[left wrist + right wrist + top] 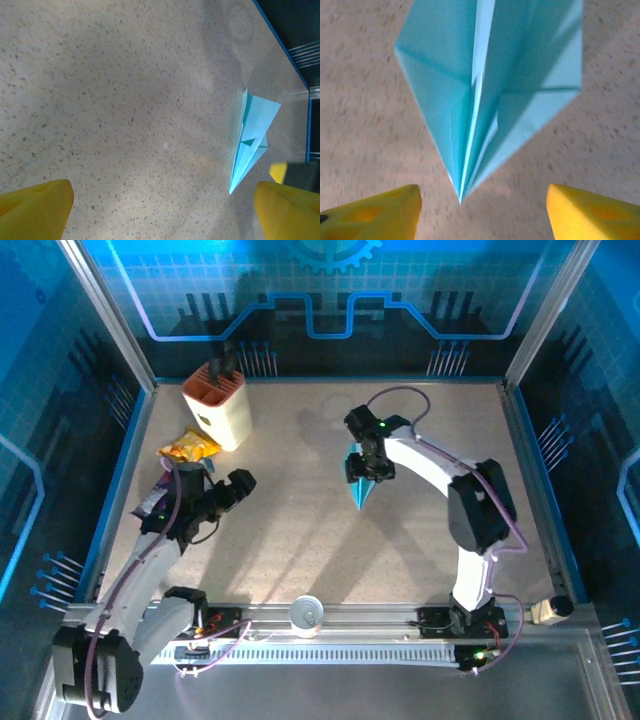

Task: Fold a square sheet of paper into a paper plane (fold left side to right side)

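L claw (240, 485): jaws wide apart, nothing btw them, hanging well above bare bench (300, 550). Behind it & to its left lies the yellow snack packet (188, 447). Further back stands the cream knife block (220, 410). The purple snack packet (158, 502) lies beside the L forearm, partly under it. None of these is near the paper. From the L claw the paper plane (252, 137) lies well off to the right & ahead, w/ only bare bench btw the two.

R claw (482, 212): jaws apart, one yellow fingertip above each side of the plane's nose, neither touching it. The paper lies free on the bench.

Key relation: the plane lies straight ahead of the R claw, sharp tip pointing back under the gap btw the fingertips. Its long axis & centre crease run away from the claw, i.e. across the jaws' closing line, and the wide tail is the far end. From above, the R claw hangs right over the plane & hides part of it; the tip sticks out toward the near edge.

Judgement: R arm is much the nearer. The folds look done and the shape reads as a finished dart, so the next move is prob. the R claw's, either lifting clear or a last press along the crease. Closing here would shut on air above the nose. Nothing stands in the way, and the L arm is well apart.
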